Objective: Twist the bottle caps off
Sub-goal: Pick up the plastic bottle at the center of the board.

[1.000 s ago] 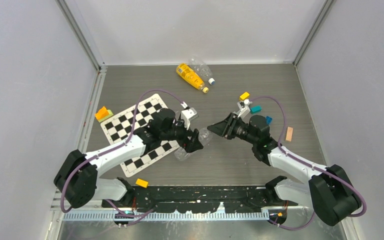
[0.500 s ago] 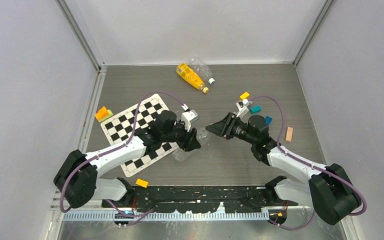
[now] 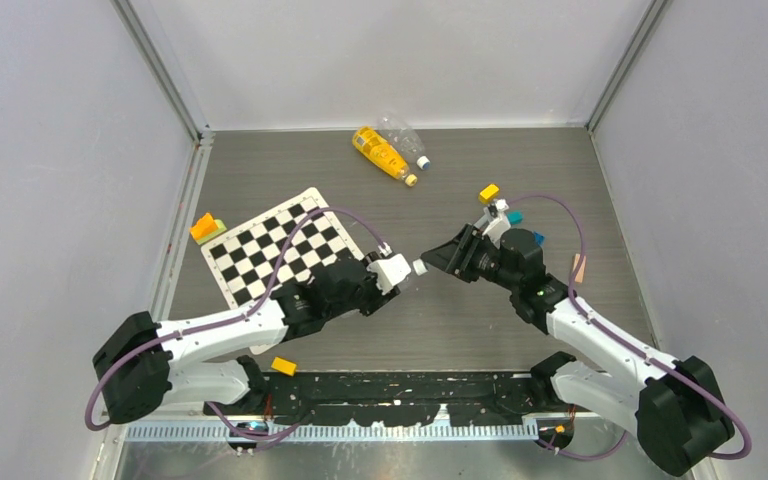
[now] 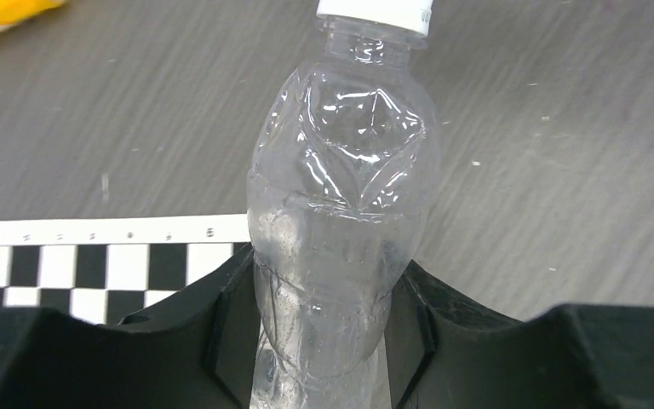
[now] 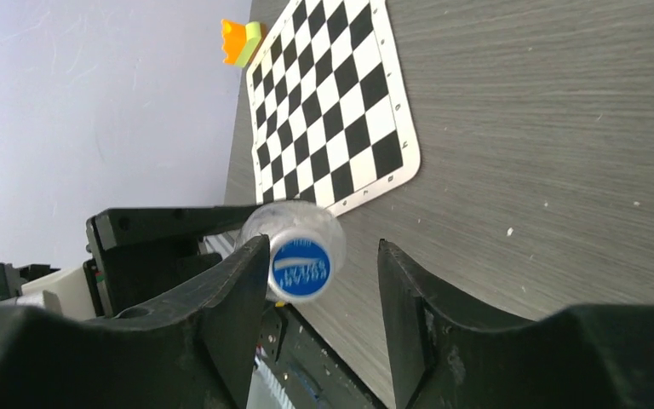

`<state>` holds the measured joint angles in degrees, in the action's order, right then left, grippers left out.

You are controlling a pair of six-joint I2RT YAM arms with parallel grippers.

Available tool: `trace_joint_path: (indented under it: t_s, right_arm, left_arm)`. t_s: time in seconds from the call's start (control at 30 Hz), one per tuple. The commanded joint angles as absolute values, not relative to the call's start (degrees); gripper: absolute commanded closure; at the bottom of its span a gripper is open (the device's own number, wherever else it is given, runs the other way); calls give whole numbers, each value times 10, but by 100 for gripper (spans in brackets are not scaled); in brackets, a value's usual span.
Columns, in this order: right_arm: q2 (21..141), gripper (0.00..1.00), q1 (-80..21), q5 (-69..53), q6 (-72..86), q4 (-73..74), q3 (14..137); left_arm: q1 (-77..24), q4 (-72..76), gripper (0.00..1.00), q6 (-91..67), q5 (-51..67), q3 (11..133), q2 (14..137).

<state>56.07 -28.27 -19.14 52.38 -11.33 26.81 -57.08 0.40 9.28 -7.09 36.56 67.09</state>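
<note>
The clear, crinkled thin-plastic bottle (image 4: 341, 213) is held roughly level over the grey wood-grain table (image 3: 460, 160), just beside the checkerboard mat (image 3: 280, 240). Its long axis runs left to right, and its round white, blue-topped cap (image 5: 301, 267) faces the right arm. The left gripper (image 4: 324, 285) clamps its body; the right gripper (image 5: 322, 253) straddles the cap, jaws apart.
</note>
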Motion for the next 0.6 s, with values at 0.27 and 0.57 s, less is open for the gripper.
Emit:
trace_joint_path:
  t_s: [0.27,0.57]
  right_arm:
    - [603,49,-281,-287,567,-181,290]
    - [642,70,-281,-282,578,-238,285]
  left_arm:
    - [-600,91,79,162,-174,344,666]
    - [-606,85,79,165,-159,338,657]
